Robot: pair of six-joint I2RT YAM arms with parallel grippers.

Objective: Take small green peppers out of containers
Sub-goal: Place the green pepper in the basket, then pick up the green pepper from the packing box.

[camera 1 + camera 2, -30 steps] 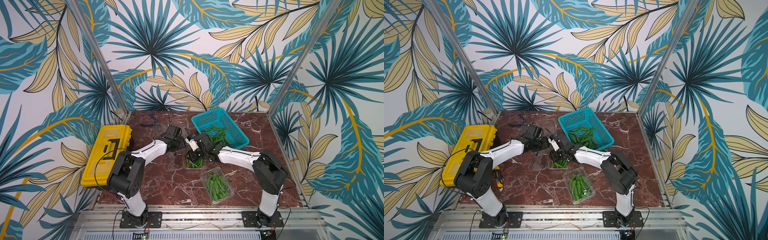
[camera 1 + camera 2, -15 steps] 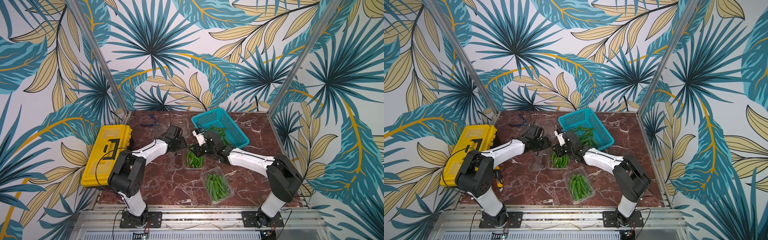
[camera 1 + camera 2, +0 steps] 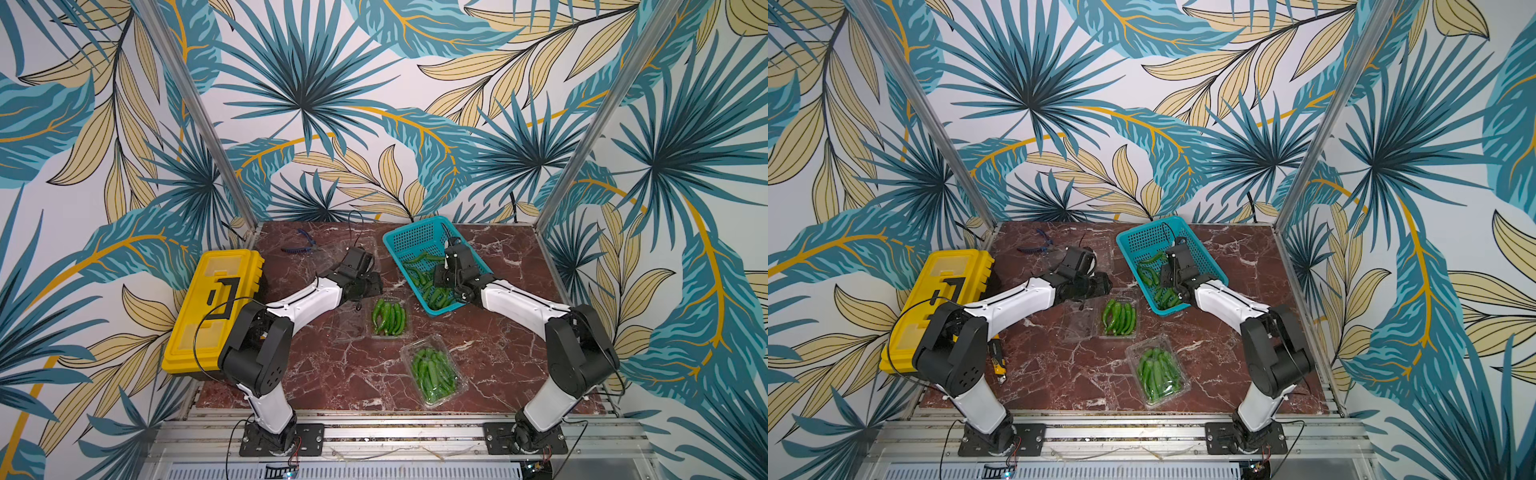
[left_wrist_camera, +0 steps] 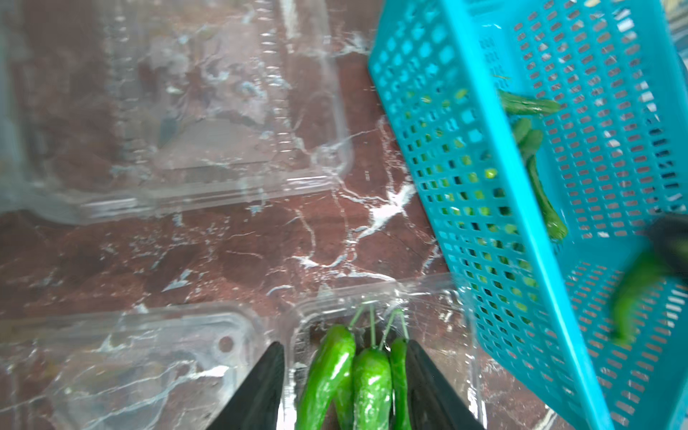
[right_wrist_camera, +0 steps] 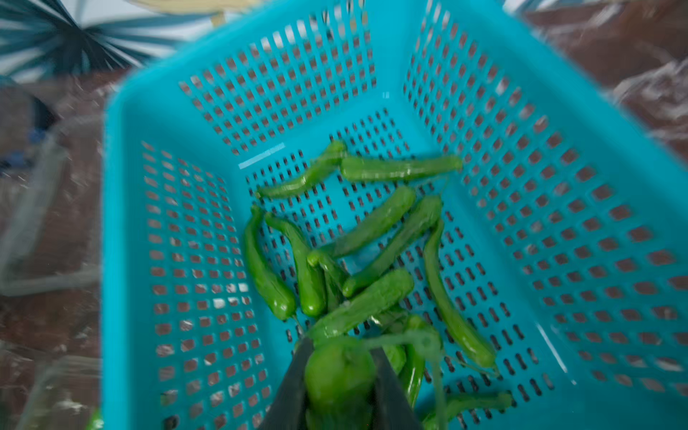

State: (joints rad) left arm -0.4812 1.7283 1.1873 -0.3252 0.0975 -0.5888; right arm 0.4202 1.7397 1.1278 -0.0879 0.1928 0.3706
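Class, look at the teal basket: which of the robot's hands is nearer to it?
Right. The right hand is over the teal basket, shut on a pepper; the left hand is outside it, at the open container alongside.

To my eye the glossy white-shelled left arm [image 3: 309, 300] and right arm [image 3: 515, 301] matched, with bulky matte-black joint housings [image 3: 257, 353], thin black cables [image 3: 198, 330] looping beside them, black screw-fastened base plates [image 3: 312, 438], and slim black tapered fingers [image 4: 260, 387] on the left gripper [image 4: 343, 344] and right gripper [image 5: 340, 346].
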